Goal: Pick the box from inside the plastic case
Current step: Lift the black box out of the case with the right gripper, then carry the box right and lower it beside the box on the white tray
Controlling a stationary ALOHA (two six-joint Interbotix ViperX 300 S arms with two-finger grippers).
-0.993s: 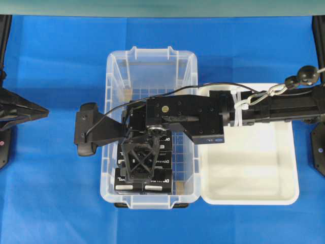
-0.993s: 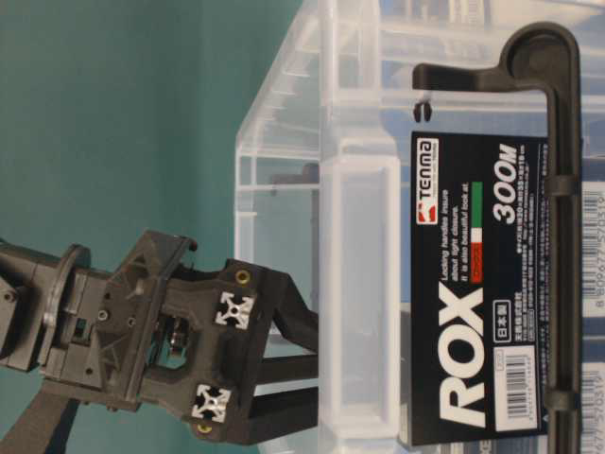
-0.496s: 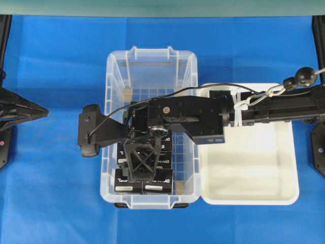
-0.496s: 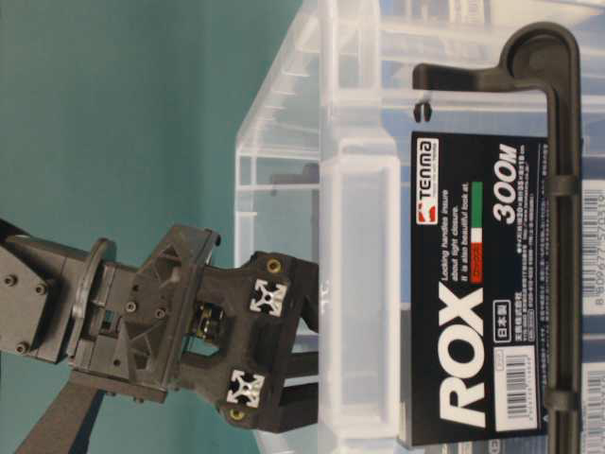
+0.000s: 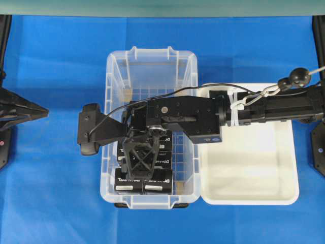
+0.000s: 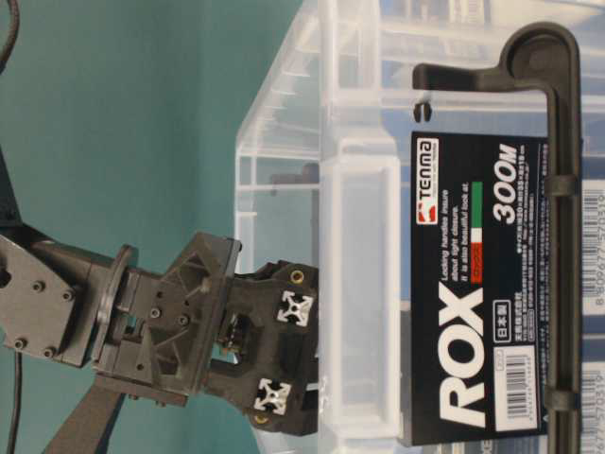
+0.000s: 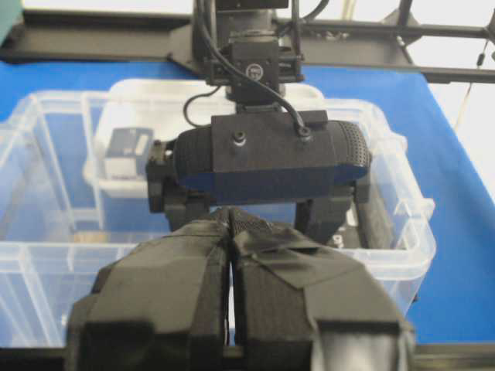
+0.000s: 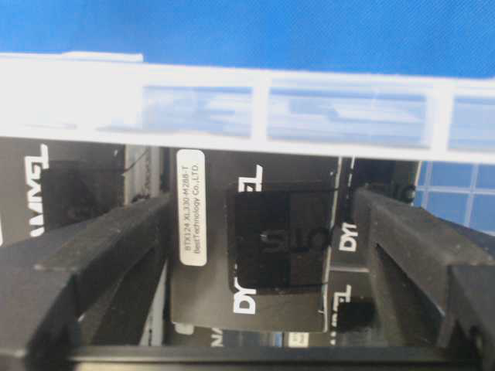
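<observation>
Right pincer (image 8: 259, 232) sunk deeper into plastic case (image 5: 114, 61), fingers apart astride box (image 8: 255, 255), left pincer (image 7: 230, 232) together.

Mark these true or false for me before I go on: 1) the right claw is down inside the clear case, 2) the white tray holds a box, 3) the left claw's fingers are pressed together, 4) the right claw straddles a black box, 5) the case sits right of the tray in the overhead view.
1) True: the right claw is inside the plastic case.
2) False: the white tray shows no box.
3) True: the left claw has its fingers together.
4) True: its fingers flank a black box.
5) False: the case sits left of the tray.
</observation>
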